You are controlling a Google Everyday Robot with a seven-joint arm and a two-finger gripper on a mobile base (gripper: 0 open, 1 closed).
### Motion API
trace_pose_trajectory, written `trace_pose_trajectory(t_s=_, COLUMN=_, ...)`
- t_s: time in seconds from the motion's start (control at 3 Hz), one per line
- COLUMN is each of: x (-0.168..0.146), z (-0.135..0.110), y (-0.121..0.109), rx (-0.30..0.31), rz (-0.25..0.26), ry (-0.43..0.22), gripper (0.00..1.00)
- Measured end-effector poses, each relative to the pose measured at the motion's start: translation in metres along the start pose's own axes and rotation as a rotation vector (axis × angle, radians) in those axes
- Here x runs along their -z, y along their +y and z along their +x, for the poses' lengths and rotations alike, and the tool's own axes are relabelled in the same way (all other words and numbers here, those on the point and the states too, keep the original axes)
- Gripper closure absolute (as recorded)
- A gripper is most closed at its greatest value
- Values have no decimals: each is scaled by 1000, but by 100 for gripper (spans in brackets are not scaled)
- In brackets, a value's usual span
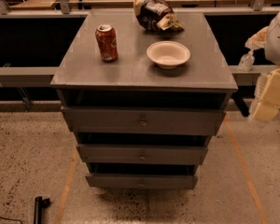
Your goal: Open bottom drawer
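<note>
Since the bottom drawer [141,181] lies nearest the floor, its front looks the narrowest of the three, with a small round knob [141,183] at its centre as the only thing to pull. It appears shut, so the task seems not yet begun. Near left on the floor lies a black object [39,206], well apart from the cabinet. Above come the middle drawer [142,154] and the top drawer [143,121], each with a like knob, so the reach must go low. The hand [269,97] hangs at the right edge, well above the top drawer and well apart from any knob; whether it is released or clenched I cannot tell. On the surface [84,71] stand a red can [106,42] at left, a white bowl [168,54] at right and, farther back, a crumpled bag [155,15], all set back from the near edge, so a steady pull should probably leave them be.
</note>
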State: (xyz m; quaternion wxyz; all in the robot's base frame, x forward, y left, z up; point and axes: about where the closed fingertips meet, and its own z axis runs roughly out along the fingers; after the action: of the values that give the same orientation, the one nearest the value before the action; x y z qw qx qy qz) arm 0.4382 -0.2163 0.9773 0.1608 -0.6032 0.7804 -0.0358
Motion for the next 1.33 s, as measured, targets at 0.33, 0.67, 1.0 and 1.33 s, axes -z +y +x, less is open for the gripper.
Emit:
trace_pose_trajectory(t_s=0.33, x=1, z=-1, y=0, rx=3, rz=4, ry=-3, gripper=0)
trace_pose_trajectory(t_s=0.67, x=-37, z=-3, y=6, rx=38, rz=-51, ry=-56, gripper=0)
trace_pose_trajectory(t_s=1.0, x=-112, z=8, y=25, rx=48, rz=-145, ry=-135, gripper=0)
trace_pose_trajectory(t_s=1.33, x=-183, z=27, y=46, rx=72, rz=-212, ry=-187, gripper=0)
